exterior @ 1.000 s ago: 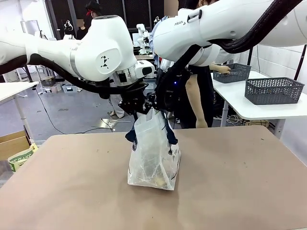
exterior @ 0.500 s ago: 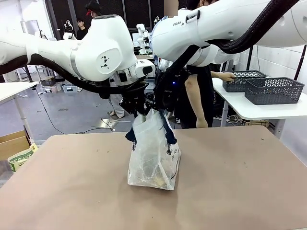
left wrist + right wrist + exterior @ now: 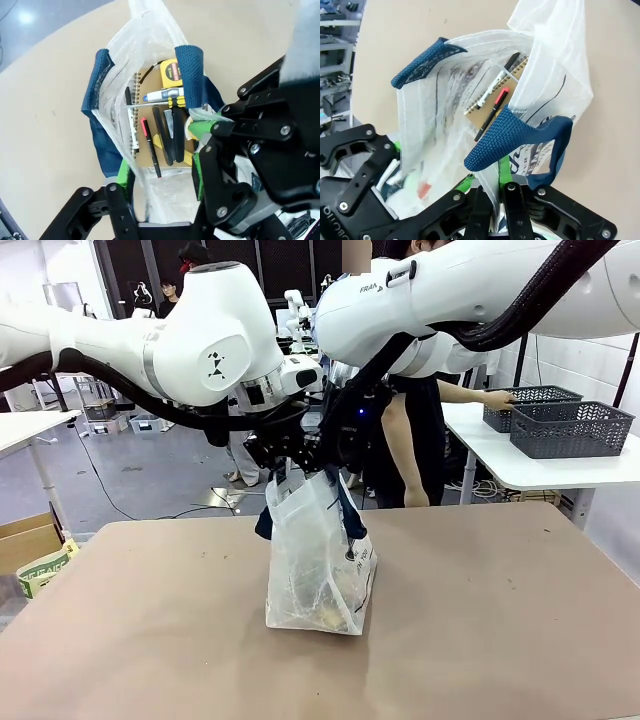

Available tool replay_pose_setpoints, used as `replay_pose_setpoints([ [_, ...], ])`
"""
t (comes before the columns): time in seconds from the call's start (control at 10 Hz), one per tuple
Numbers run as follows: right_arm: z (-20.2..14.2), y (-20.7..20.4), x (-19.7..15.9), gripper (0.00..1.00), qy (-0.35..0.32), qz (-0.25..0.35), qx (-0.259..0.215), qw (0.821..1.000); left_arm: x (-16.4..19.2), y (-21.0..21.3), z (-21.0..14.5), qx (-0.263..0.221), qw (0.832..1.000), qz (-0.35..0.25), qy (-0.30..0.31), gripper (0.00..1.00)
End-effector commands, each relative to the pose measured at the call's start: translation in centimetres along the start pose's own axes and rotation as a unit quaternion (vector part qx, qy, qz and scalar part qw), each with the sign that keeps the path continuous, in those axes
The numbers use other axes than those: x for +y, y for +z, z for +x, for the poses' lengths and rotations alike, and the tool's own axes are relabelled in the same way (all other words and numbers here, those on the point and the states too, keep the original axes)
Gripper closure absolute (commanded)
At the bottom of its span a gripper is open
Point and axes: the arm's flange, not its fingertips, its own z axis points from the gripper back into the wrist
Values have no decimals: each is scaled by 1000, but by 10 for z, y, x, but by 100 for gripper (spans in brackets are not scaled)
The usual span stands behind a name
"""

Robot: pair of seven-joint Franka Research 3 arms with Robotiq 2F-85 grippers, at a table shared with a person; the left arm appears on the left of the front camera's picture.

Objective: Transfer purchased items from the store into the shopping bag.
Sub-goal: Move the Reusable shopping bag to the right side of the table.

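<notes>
On the table's (image 3: 500, 620) middle stands the shopping bag (image 3: 318, 560), its rim pinched at one o'clock by the right gripper (image 3: 487, 181), the left gripper (image 3: 159, 170) spread apart at eleven.

Broad brown bench (image 3: 500, 620) across the foreground. Beyond its right end, white bench (image 3: 520, 468) carrying two dark grey mesh baskets (image 3: 572, 428), close together. Between the two benches, person in dark clothing (image 3: 428, 450), one arm stretched toward the farther basket. Low at far left, cardboard box (image 3: 25, 538), green-printed pack (image 3: 45, 568) just beside it.
</notes>
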Motion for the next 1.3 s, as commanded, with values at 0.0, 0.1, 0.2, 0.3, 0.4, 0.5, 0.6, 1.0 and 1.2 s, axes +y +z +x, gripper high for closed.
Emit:
replay_pose_setpoints([
  [0.0,7,1,3,100,-18,11,-4,1000,-1,8,-5,-20,1000,-22,-5,0],
  [0.1,8,2,-1,100,-22,16,-4,1000,-2,13,-7,-28,999,-25,-4,0],
  [0.2,9,2,-3,100,-24,17,-4,1000,-3,17,-10,-34,999,-27,-3,0],
  [0.3,10,2,-4,100,-25,17,-4,1000,-4,21,-14,-42,998,-37,-2,0],
  [0.4,11,2,-4,100,-26,17,-3,999,-4,23,-15,-46,998,-39,0,0],
  [0.5,12,2,-4,100,-28,17,-3,999,-5,27,-18,-54,997,-51,0,0],
  [0.6,13,2,-5,100,-29,16,-4,999,-6,28,-18,-55,997,-58,-3,0],
  [1.0,16,1,-7,100,-31,18,-8,999,-8,27,-21,-54,994,-91,-8,0],
  [1.2,18,0,-7,100,-30,17,-7,999,-9,30,-22,-62,993,-102,-11,0],
])
